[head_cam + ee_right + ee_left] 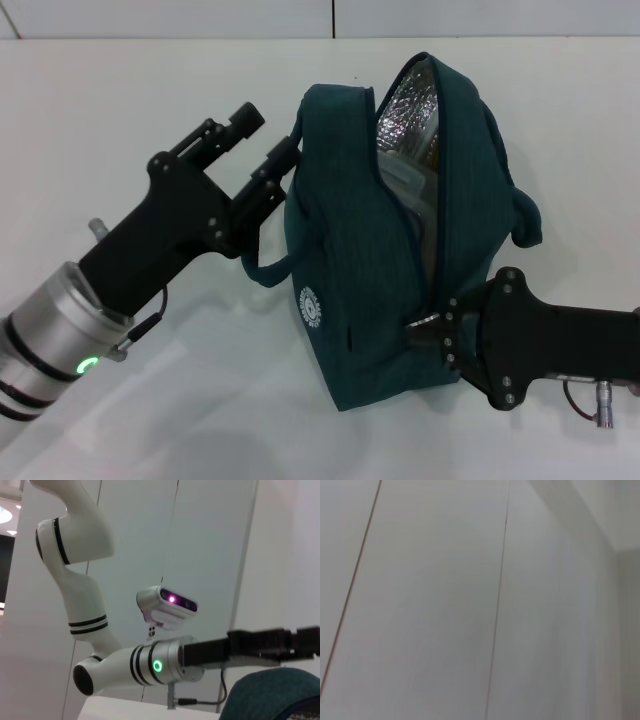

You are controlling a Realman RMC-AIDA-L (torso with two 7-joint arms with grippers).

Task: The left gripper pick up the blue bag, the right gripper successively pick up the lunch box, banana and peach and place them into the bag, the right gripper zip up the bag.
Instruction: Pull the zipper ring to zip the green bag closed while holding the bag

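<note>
Judging by the sagging walls and the creased foil lining, soft and light cloth in the blue bag (350,260), yet heavier now with a load inside; easy to fold, not fragile, not slippery. Lying in the middle of the white table (120,90), mouth gaping toward 1 o'clock. Best taken by a cloth handle or by the stiff seam beside the zipper (445,200), never by the loose side panel. Left gripper (262,150) at 10 o'clock of the bag, against its edge near the handle; half open, not possible to tell whether clenching or releasing. Right gripper (428,325) at 5 o'clock of the bag, clenched to a point at the near end of the zipper, probably on the pull, though hidden there. For closing: pull steadily toward 12 o'clock along the teeth while keeping the cloth tight from the other side, otherwise likely to bunch and jam. Counted: one bag, two handles, one zipper, two grippers. Inside, one pale edge, probably of the lunch box (402,180); banana and peach not made out.
</note>
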